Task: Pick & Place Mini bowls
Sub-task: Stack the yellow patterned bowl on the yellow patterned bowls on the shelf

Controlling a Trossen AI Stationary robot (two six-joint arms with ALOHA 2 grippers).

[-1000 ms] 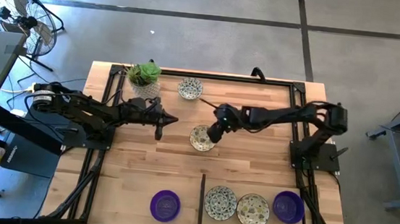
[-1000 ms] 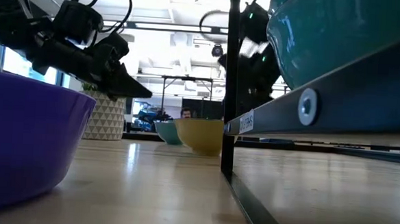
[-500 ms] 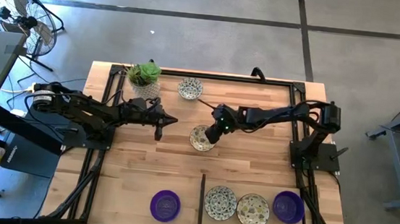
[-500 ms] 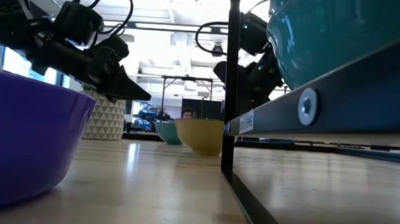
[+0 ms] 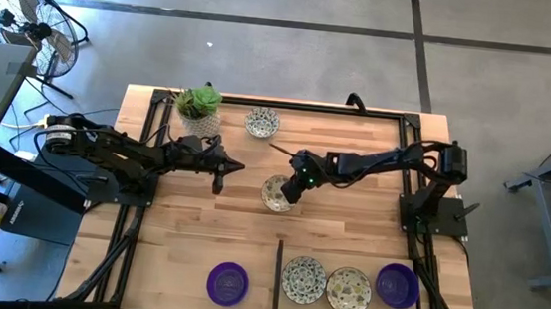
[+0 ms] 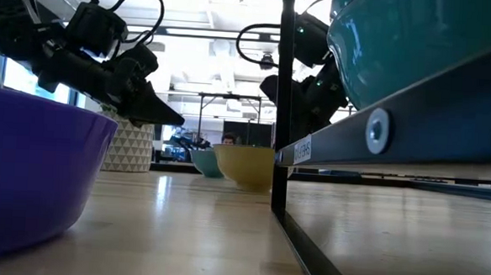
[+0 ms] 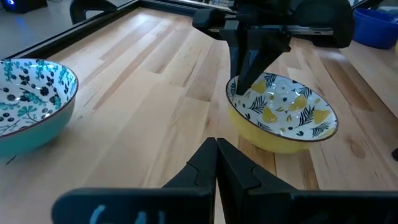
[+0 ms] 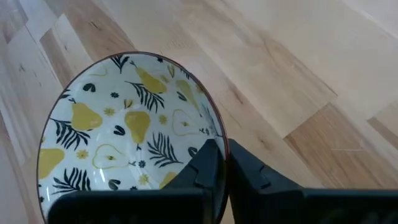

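A yellow mini bowl with a pear pattern inside point(image 5: 275, 194) rests on its base at the table's middle. My right gripper point(image 5: 296, 184) reaches in from the right and is shut on its rim. A teal patterned mini bowl point(image 5: 261, 123) sits near the far edge. Along the near edge stand two purple mini bowls point(image 5: 228, 281) point(image 5: 397, 284) and two cream patterned ones point(image 5: 304, 278) point(image 5: 348, 289). My left gripper point(image 5: 234, 167) hovers shut with nothing in it, left of the yellow bowl, pointing at it. My right gripper has the yellow bowl's rim point(image 8: 217, 132) on the side toward the table's right and far edges. One finger point(image 8: 205, 163) is inside the bowl and the other outside its wall. The fingers slant down from the table's right. The bowl sits upright on the table.
A pale pot with a green plant point(image 5: 199, 109) stands at the far left corner, behind my left arm. A black frame point(image 5: 285, 101) runs round the tabletop, and a short black bar point(image 5: 277, 275) splits the near edge between the bowls. Bare wood lies across the table's middle.
My right gripper has sunk a little and moved toward the table's left, onto the yellow bowl, and has shut over its rim. The bowl has stayed where it was.
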